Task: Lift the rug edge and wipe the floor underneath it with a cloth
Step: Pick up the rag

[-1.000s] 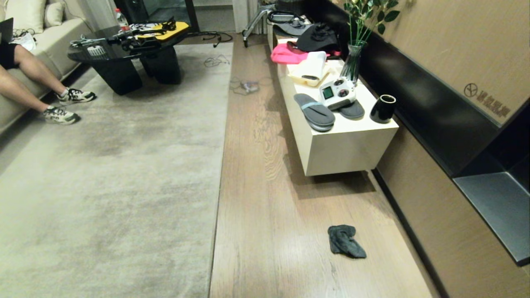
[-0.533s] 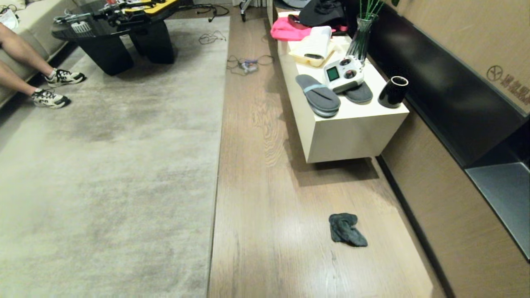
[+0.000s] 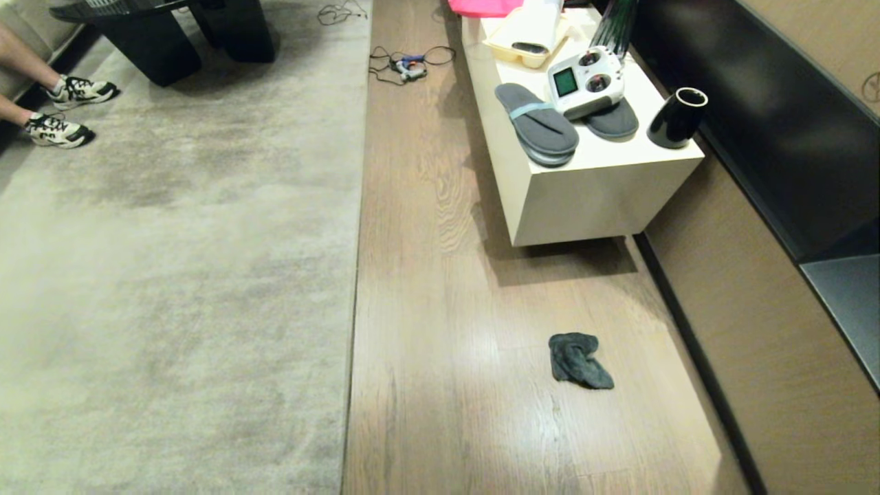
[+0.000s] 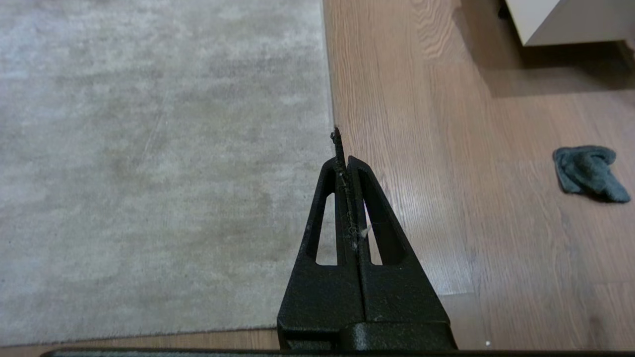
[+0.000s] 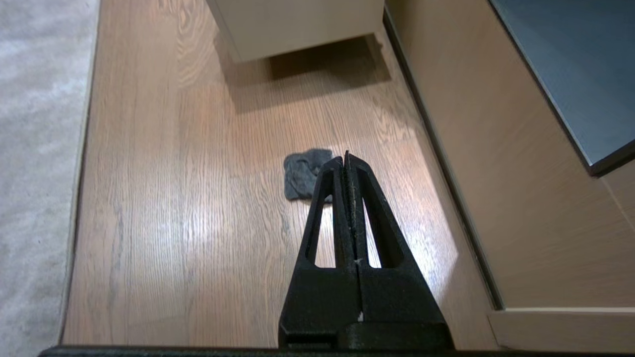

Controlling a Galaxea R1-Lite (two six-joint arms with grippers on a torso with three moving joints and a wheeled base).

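Head view looks down from high; wrist views (lower) share the cloth point(image 3: 579, 360).

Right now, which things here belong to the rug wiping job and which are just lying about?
For the job:
rug edge
floor
cloth
left gripper, shut
right gripper, shut

Lying about:
slippers
remote controller
black cup
cable tangle
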